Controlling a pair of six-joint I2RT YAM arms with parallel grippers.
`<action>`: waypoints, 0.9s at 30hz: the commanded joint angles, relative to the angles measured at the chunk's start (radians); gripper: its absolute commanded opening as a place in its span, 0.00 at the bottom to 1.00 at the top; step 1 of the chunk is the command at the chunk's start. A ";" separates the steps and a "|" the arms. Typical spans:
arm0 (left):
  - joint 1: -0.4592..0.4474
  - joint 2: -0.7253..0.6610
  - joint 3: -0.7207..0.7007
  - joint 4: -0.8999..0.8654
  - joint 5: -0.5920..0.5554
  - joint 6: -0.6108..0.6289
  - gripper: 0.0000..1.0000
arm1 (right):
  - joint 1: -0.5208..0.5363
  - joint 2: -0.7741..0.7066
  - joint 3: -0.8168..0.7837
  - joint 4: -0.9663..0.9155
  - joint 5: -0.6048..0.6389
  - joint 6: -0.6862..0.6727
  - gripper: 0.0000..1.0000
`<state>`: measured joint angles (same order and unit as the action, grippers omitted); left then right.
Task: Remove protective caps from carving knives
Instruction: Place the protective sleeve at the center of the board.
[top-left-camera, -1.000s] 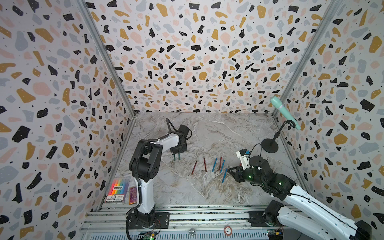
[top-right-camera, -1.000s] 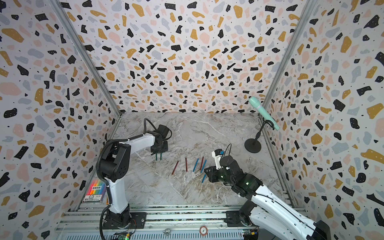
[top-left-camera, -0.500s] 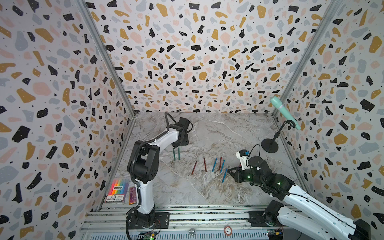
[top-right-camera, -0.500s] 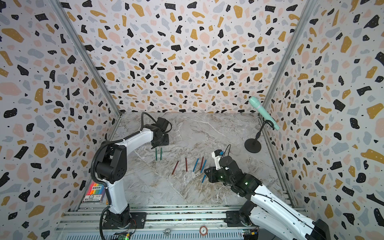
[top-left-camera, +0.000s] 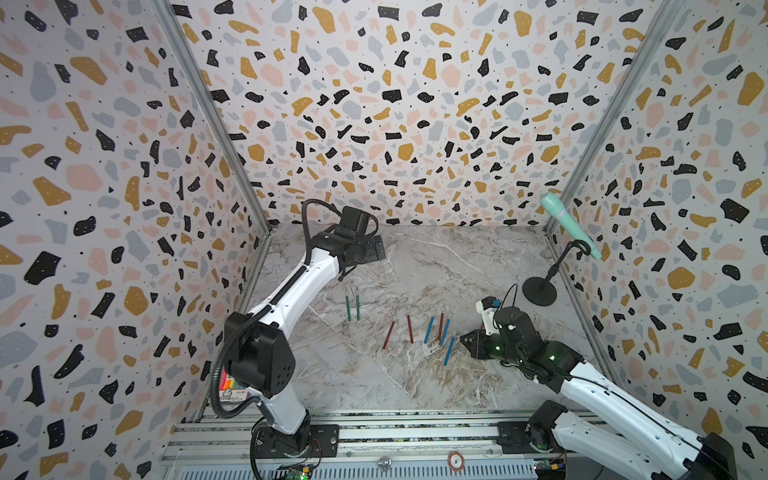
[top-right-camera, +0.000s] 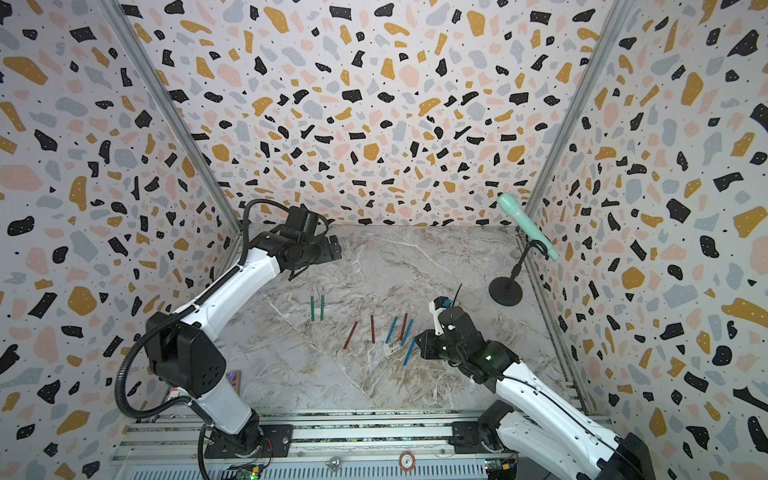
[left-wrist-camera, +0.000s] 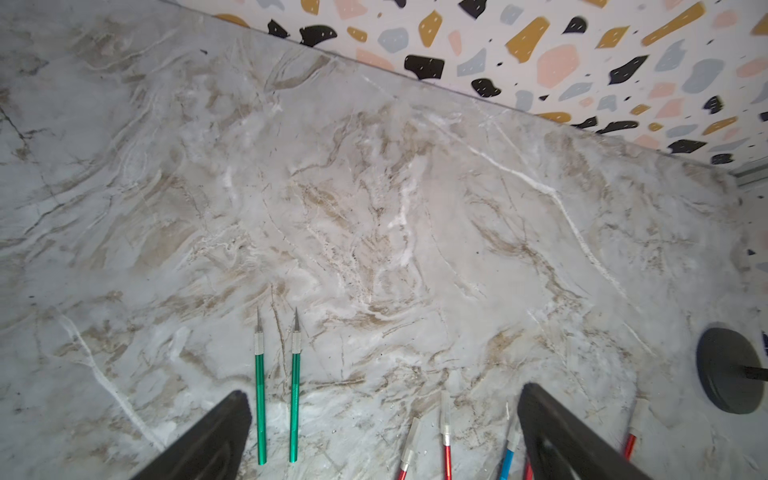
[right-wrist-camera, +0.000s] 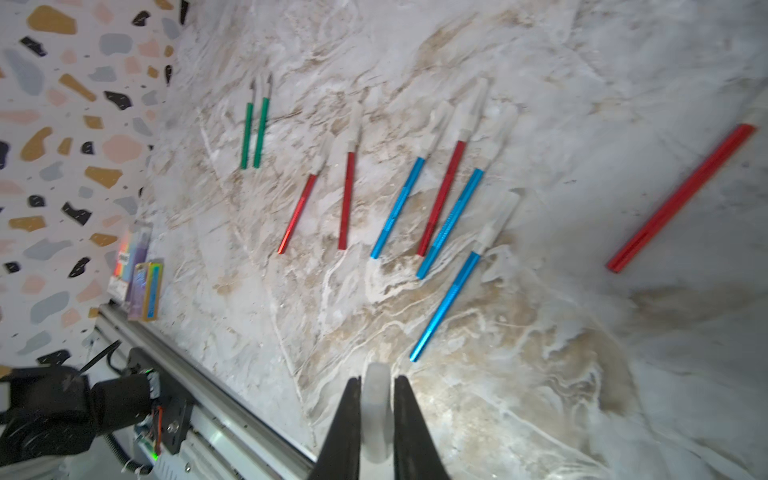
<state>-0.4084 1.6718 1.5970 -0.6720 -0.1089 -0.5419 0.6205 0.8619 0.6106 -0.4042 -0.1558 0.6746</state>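
Note:
Two green carving knives (left-wrist-camera: 259, 395) (top-left-camera: 352, 303) lie side by side on the marble table with bare grey tips. Several red and blue carving knives (top-left-camera: 428, 330) (right-wrist-camera: 347, 199) lie in a loose row mid-table, with translucent protective caps on their tips. One more red knife (right-wrist-camera: 681, 199) lies apart in the right wrist view. My left gripper (top-left-camera: 376, 249) (left-wrist-camera: 384, 399) hangs open and empty, raised above the back left of the table, beyond the green pair. My right gripper (top-left-camera: 465, 341) (right-wrist-camera: 377, 380) is low beside a blue knife (right-wrist-camera: 446, 303) and shut on a loose translucent cap (right-wrist-camera: 376, 411).
A mint-green microphone (top-left-camera: 569, 224) on a black round-based stand (top-left-camera: 539, 291) stands at the back right. A rainbow pen pack (right-wrist-camera: 124, 266) lies at the front left by the wall. Patterned walls close three sides; a metal rail (top-left-camera: 374, 432) runs along the front.
My left gripper has opened, lifted off the green knives and drawn back toward the rear wall. Both green knives stay on the table. The right arm has moved only slightly.

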 joint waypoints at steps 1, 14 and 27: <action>-0.041 -0.089 -0.065 0.020 -0.005 -0.015 1.00 | -0.075 0.039 0.081 -0.073 -0.023 -0.078 0.00; -0.070 -0.442 -0.476 0.164 -0.158 0.040 0.99 | -0.196 0.395 0.310 -0.183 0.087 -0.249 0.00; -0.070 -0.704 -0.834 0.295 -0.342 0.101 0.99 | -0.221 0.803 0.600 -0.183 0.173 -0.288 0.00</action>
<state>-0.4816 0.9947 0.8001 -0.4408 -0.3874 -0.4595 0.4160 1.6165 1.1408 -0.5549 -0.0040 0.4152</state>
